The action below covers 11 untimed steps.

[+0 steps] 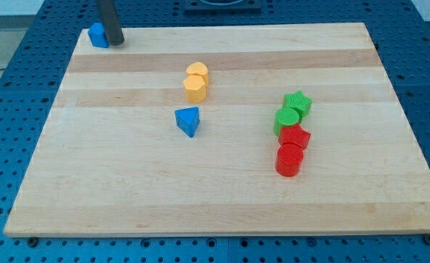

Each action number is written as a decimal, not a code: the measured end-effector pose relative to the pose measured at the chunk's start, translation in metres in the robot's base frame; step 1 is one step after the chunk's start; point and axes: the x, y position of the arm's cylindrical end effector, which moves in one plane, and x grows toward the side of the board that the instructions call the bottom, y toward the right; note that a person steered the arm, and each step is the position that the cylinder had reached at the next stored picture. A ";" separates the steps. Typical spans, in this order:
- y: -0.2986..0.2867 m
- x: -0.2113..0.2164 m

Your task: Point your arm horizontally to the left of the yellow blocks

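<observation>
The rod's upper part is cut off by the view's top edge, and only its lower length is seen. The blue block (97, 34) at the desk's top left corner is partly covered by the rod, so its shape cannot be made out with certainty. No jaws are carried by this arm, so nothing is gripped; it ends in a plain dark rod, and my tip (116, 42) is set on the wooden desk (222, 197) just beside the blue block, on that block's right, seemingly touching it.

The two yellow blocks (196, 81) are found near the desk's middle, pressed together, one toward the view's top and one toward the bottom; their exact shapes are hard to tell. They lie well apart from my tip, to its right and lower in the view. A blue triangular block (188, 120) is placed just below them. Further right, a green star-like block (298, 104), a green cylinder (287, 120), a red block (295, 136) and a red cylinder (289, 160) are clustered in a touching column.
</observation>
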 end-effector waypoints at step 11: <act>0.018 0.123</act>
